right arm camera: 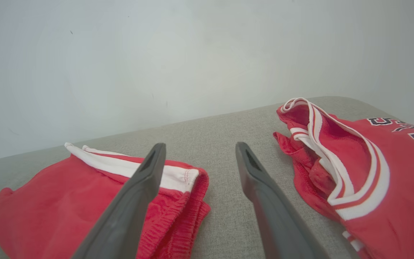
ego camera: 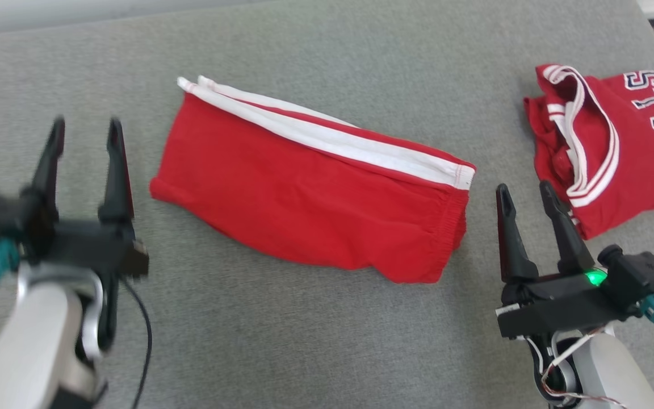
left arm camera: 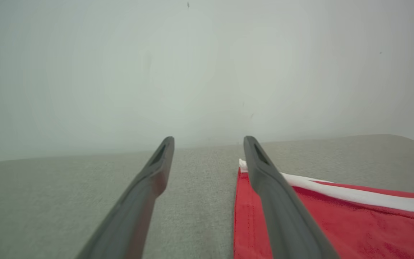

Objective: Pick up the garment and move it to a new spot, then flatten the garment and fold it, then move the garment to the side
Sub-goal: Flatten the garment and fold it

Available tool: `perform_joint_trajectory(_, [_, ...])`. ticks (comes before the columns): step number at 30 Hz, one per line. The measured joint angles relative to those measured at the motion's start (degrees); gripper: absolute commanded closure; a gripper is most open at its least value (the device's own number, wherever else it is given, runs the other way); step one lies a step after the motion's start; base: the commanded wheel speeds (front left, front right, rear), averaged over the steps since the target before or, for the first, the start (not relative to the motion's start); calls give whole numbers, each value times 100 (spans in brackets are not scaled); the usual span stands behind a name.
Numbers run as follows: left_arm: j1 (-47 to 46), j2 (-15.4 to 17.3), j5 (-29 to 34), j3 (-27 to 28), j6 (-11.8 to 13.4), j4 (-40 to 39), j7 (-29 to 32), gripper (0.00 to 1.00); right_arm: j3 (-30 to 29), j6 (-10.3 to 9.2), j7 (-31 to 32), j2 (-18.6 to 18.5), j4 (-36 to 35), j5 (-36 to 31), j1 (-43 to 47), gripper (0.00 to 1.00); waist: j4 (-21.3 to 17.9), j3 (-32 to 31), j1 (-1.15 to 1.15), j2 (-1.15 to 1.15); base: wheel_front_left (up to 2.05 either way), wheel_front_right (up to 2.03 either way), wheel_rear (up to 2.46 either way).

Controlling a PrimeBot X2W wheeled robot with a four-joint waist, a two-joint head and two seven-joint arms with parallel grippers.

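Garment (ego camera: pixel 304 193) noted as matt red cloth; table (ego camera: pixel 327 346) covered in coarse grey weave; jaws judged matt dark plastic.

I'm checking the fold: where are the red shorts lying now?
In the head view the red shorts lie folded centrally on the grey surface, between the left end effector and the right end effector, left of the red jersey.
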Motion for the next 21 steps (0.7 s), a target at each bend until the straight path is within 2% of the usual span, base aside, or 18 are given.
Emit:
perform_joint_trajectory(4, [787,100,157,31,387,-804,-5,0,-136,0,-1,34,-180,-404,211,0,120,-149,0,0,0,0,0])
perform_joint_trajectory(9, [1538,163,347,-37,700,-1355,53,0,-253,-1,55,32,-234,-668,507,0,257,-356,0,0,0,0,0])
perform_joint_trajectory(12, [1868,158,336,-69,766,-1497,66,0,-287,-1,111,34,-269,-804,658,0,328,-485,-1,0,0,0,0])
perform_joint_trajectory(21, [2337,135,100,-127,671,-1330,48,0,-357,-1,287,76,-409,-913,1044,0,459,-871,0,-1,0,0,0])
